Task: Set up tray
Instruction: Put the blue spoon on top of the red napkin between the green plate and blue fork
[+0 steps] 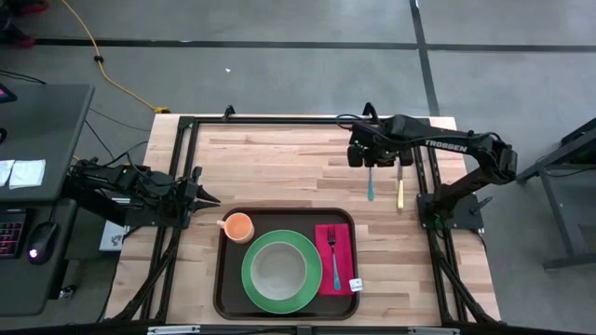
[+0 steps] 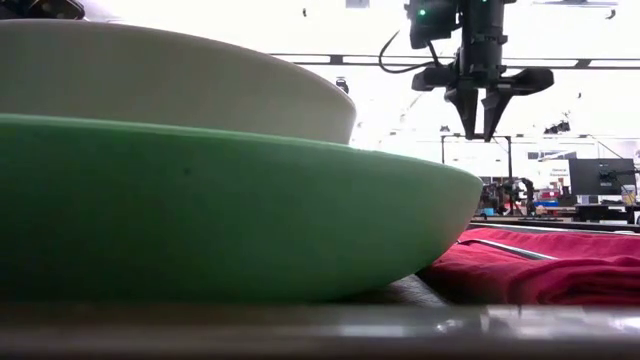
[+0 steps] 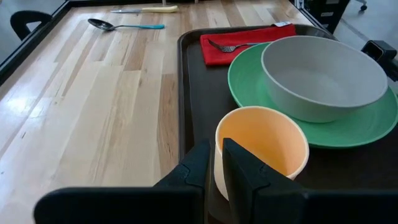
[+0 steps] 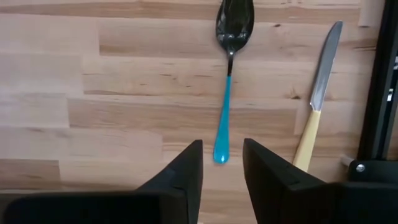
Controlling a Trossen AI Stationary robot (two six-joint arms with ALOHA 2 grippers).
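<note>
The dark brown tray [image 1: 221, 279] [image 3: 193, 112] lies at the table's near middle. On it stand an orange cup [image 1: 238, 226] [image 3: 261, 149], a green plate [image 1: 282, 271] [image 2: 220, 210] with a grey bowl [image 3: 323, 74] in it, and a red napkin [image 1: 343, 265] [image 2: 540, 265] bearing a fork [image 1: 333, 251]. A blue-handled spoon [image 1: 370, 184] [image 4: 227, 81] and a cream-handled knife [image 1: 400, 193] [image 4: 317, 106] lie flat on the wood beyond the tray. My right gripper [image 1: 370, 160] [image 4: 222, 144] [image 2: 478, 120] hangs open above the spoon's handle end, clear of it. My left gripper [image 1: 214, 198] [image 3: 216, 149] is slightly open, just left of the cup.
Black frame rails [image 1: 424, 186] run along the table's left and right sides, the right one close beside the knife. Bare wood [image 1: 279, 158] stretches between the tray and the far edge. A desk with a keyboard and mouse [image 1: 37, 251] stands left of the table.
</note>
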